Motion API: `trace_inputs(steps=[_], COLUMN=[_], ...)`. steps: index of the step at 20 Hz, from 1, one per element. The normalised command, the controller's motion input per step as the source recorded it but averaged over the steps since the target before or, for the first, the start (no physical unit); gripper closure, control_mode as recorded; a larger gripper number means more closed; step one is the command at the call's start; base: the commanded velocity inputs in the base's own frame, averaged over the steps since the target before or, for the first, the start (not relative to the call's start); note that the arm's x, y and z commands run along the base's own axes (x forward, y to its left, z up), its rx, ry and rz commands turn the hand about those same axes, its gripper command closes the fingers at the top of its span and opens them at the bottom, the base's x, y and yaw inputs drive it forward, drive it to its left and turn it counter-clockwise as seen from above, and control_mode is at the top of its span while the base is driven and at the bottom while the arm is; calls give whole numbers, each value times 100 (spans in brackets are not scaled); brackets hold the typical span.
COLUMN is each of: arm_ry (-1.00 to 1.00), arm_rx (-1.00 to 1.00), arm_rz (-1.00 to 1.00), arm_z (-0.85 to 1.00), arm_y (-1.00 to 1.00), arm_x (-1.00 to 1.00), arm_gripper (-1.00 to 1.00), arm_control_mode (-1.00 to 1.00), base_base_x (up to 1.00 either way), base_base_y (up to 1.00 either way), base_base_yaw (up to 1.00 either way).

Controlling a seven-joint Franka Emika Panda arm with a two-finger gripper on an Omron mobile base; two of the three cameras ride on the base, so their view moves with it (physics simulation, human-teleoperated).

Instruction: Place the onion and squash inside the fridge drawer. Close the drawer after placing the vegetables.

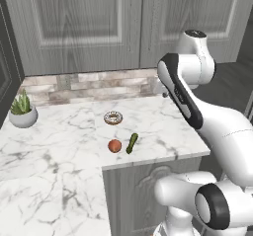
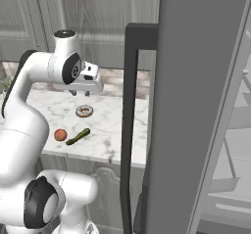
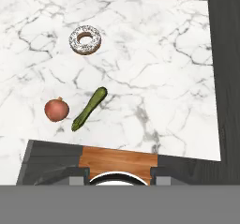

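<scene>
Pincer high above counter, empty, opening unclear. Onion lower, off to its left, beside squash: move left over onion, then descend straight, avoid nudging squash.

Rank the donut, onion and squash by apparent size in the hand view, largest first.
1. squash, the longest, though thin
2. donut, the widest round shape
3. onion, the smallest

All lie on one counter, so nearness hardly skews this.

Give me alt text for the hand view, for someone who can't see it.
Looking down on a white marble counter: a reddish onion lies just apart from a dark green squash near the counter's front edge, with a frosted ring donut farther back.
</scene>
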Motion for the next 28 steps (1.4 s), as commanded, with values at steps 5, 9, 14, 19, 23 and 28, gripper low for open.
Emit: trace_inputs(steps=[5,9,14,19,23,28], arm_ry=[0,0,8,10,2,6], arm_rx=[-5,-3,2,6,7,1], arm_rz=[0,-24,-11,-11,-16,-17], arm_z=[-29,-83,-62,-79,-73,-50], arm_y=[34,88,12,10,12,3], arm_x=[-36,0,0,27,47,51], arm_gripper=[-100,-100,-100,-100,-100,-100], arm_control_mode=[-100,-100,-100,-100,-100,-100], base_base_x=[0,0,0,0,0,0], base_base_y=[0,0,0,0,0,0], base_base_yaw=[0,0,0,0,0,0])
